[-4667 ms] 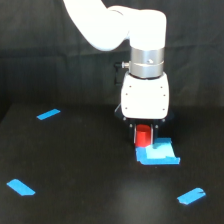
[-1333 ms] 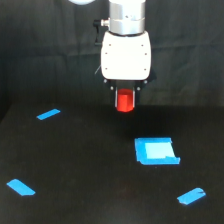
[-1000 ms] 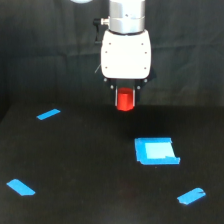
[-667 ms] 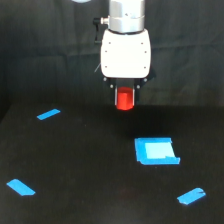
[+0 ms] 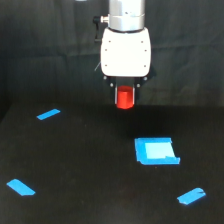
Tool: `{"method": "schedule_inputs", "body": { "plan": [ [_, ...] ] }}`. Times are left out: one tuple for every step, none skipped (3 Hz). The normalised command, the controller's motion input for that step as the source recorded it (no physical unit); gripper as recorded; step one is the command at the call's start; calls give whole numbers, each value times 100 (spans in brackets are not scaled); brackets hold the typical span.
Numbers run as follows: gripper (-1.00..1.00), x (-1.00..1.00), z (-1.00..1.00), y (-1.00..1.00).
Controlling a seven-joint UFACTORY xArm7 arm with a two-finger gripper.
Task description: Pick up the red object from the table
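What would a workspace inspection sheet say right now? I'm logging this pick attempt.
Surface: black table, matte, bare apart from tape.
Job's things: red object held above the table, not touching it.
Clutter: blue square patch; three blue tape strips.
Grippers: pincer shut on the red object.
Cables: nothing seen.
Surroundings: black curtain behind.

gripper (image 5: 125, 95): now sitting way up and over to the exterior view's left of the blue square patch (image 5: 155, 151)
red object (image 5: 125, 97): riding clear off the table (image 5: 80, 165)
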Motion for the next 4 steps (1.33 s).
{"method": "schedule_inputs", "body": {
  "plan": [
    [-91, 1, 9, -5],
    [-100, 6, 7, 6],
    [-86, 0, 4, -5],
    [-100, 9, 20, -5]
  ]
}}
